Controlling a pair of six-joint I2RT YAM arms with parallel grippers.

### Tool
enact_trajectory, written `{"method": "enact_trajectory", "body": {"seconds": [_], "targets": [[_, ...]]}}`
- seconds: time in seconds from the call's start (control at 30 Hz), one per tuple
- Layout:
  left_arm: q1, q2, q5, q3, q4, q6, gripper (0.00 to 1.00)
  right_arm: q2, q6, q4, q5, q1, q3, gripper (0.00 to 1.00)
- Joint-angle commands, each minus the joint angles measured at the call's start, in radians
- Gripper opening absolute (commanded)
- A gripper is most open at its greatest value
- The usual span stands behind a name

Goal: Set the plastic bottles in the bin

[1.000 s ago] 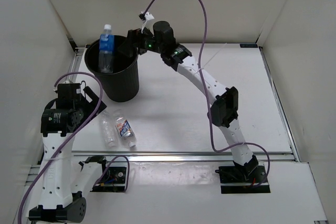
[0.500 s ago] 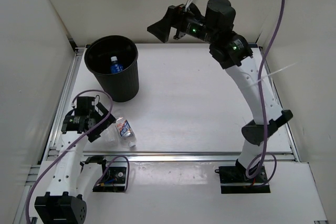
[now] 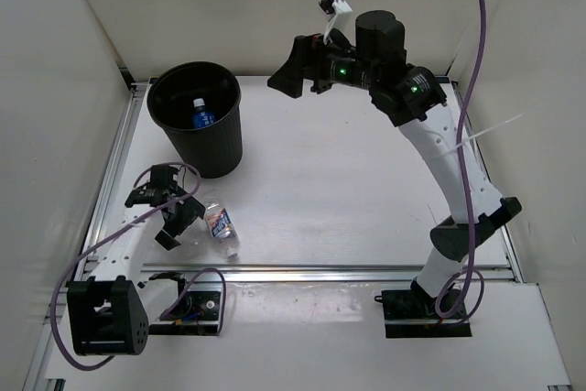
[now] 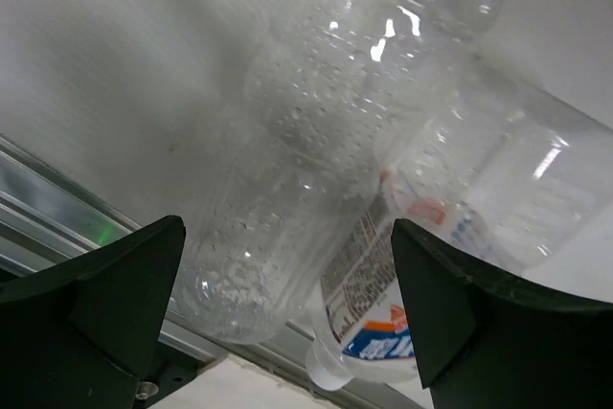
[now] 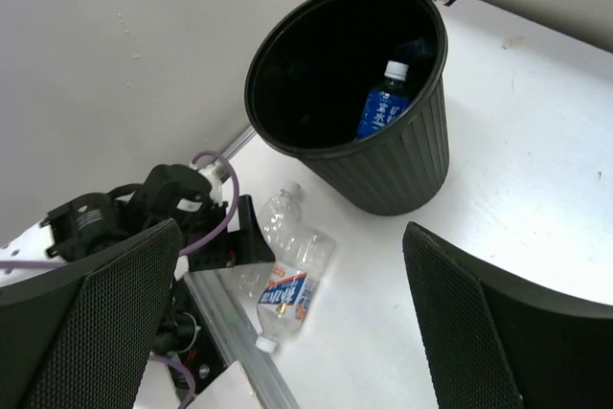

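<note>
The black bin [image 3: 216, 149] stands at the back left, with the blue-label bottle [image 3: 203, 117] inside; the right wrist view shows the bin [image 5: 402, 171] and that bottle [image 5: 381, 108] too. The plain clear bottle [image 4: 316, 131] and the white-red-blue label bottle [image 4: 450, 237] lie side by side near the front edge. My left gripper [image 4: 287, 318] is open, low over them, its jaws either side of the plain bottle and part of the labelled one [image 3: 221, 227]. My right gripper [image 3: 295, 69] is open and empty, high above the back of the table. The green bottle is not in view.
A metal rail [image 3: 320, 272] runs along the table's front edge just beyond the bottles. White walls enclose the left, back and right sides. Purple cables [image 3: 476, 6] loop from both arms.
The blue-label bottle dropped from my right gripper into the bin, and the right arm rose and swung right. My left arm came down over the two bottles at the front.
</note>
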Motion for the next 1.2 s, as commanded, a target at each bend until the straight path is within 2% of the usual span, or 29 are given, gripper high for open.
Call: {"method": "enact_trajectory", "body": {"seconds": [0.0,0.13,0.17,0.27,0.3,0.43,0.47,0.53,0.57,0.6,0.73,0.83,0.87,1.0,1.1,1.17], "targets": [[-0.004,0.025,-0.053,-0.026,0.057,-0.051,1.00,-0.075,-0.001,-0.011,-0.027,-0.016,-0.019,1.00],[-0.004,0.057,-0.041,-0.072,0.094,-0.071,0.89,-0.095,0.009,-0.020,-0.056,-0.048,-0.053,1.00],[-0.004,0.057,-0.041,-0.084,0.103,-0.081,0.79,-0.105,0.009,-0.030,-0.056,-0.061,-0.053,1.00],[-0.004,0.034,-0.041,-0.084,0.103,-0.081,0.61,-0.105,0.009,-0.051,-0.087,-0.076,-0.062,1.00],[-0.004,0.025,-0.041,-0.043,0.056,-0.081,0.53,-0.105,0.009,-0.051,-0.096,-0.090,-0.062,1.00],[-0.004,-0.010,-0.090,0.154,-0.117,-0.099,0.53,-0.144,0.018,-0.073,-0.119,-0.117,-0.121,1.00],[-0.004,-0.024,-0.107,0.279,-0.151,-0.099,0.53,-0.169,0.018,-0.073,-0.128,-0.117,-0.142,1.00],[-0.004,-0.024,-0.145,0.436,-0.243,-0.099,0.53,-0.195,0.018,-0.082,-0.142,-0.128,-0.223,1.00],[-0.004,-0.014,-0.156,0.518,-0.254,-0.084,0.53,-0.218,0.027,-0.082,-0.142,-0.128,-0.246,1.00],[-0.004,-0.013,-0.165,0.670,-0.254,-0.064,0.53,-0.229,0.027,-0.082,-0.153,-0.137,-0.289,1.00],[-0.004,0.080,-0.156,0.970,-0.190,0.008,0.50,-0.259,0.048,-0.082,-0.174,-0.137,-0.335,1.00],[-0.015,0.248,-0.118,1.170,-0.154,0.053,0.49,-0.260,0.048,-0.091,-0.185,-0.147,-0.345,1.00],[-0.027,0.249,-0.117,1.170,-0.138,0.065,0.49,-0.260,0.048,-0.091,-0.185,-0.147,-0.345,1.00],[-0.073,0.429,-0.117,1.206,-0.026,0.091,0.49,-0.260,0.048,-0.091,-0.185,-0.147,-0.345,1.00],[-0.098,0.549,-0.139,1.288,-0.047,0.100,0.57,-0.282,0.039,-0.091,-0.176,-0.157,-0.345,1.00],[-0.122,0.565,-0.148,1.322,-0.064,0.100,0.68,-0.295,0.021,-0.100,-0.167,-0.167,-0.345,1.00]]}}
